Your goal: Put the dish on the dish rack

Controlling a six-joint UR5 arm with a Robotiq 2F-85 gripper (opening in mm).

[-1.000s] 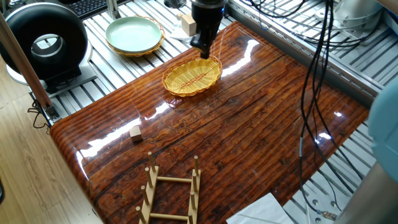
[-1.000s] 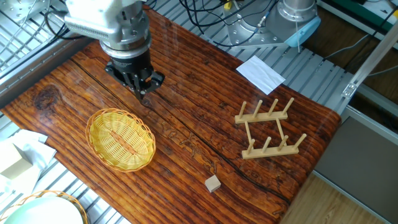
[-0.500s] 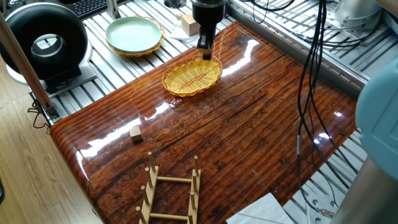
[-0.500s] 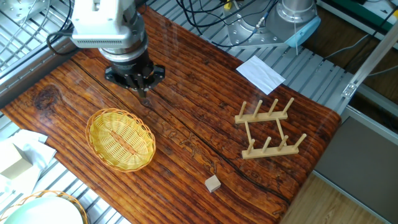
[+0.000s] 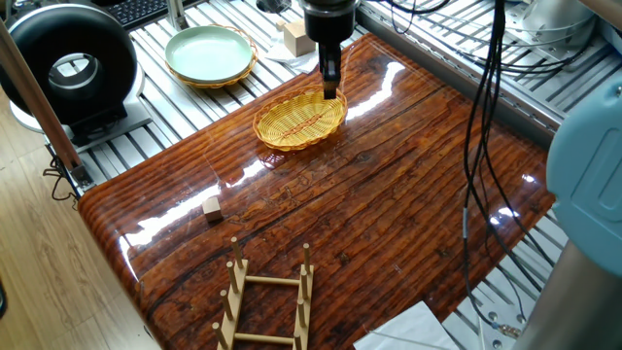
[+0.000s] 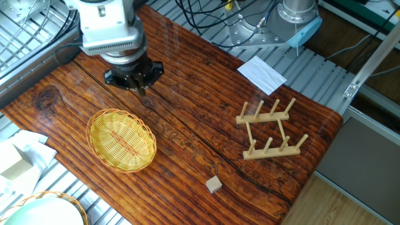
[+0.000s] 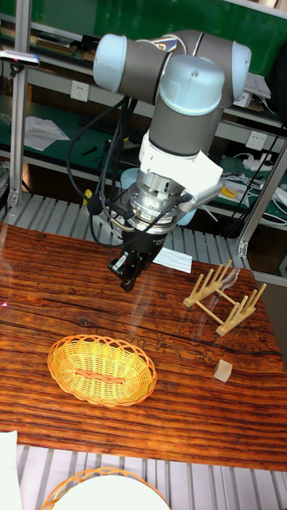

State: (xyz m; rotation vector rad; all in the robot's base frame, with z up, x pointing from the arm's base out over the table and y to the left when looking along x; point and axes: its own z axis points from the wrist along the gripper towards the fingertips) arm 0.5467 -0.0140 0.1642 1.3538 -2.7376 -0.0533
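Note:
The dish (image 5: 299, 120) is a shallow oval yellow wicker basket lying flat on the brown wooden table, also visible in the other fixed view (image 6: 122, 139) and the tall view (image 7: 101, 369). My gripper (image 5: 330, 89) hangs just past the dish's far rim, pointing down, well above the table. Its fingers taper to one tip and look shut, holding nothing (image 6: 141, 87) (image 7: 129, 279). The dish rack (image 5: 267, 301) stands across the table from the dish; its light-wood pegs (image 6: 270, 128) (image 7: 226, 299) stand upright and it holds nothing.
A small wooden cube (image 5: 211, 206) (image 6: 214, 184) lies between dish and rack. A pale green plate in a wicker holder (image 5: 209, 53) sits off the table's far corner beside a wooden block (image 5: 294, 39). A white paper (image 6: 261, 74) lies at the table edge. Cables hang at the right.
The gripper has turned about its vertical axis, so it shows narrower in one fixed view, and shifted slightly along the dish's far rim. Dish, rack and cube have not moved.

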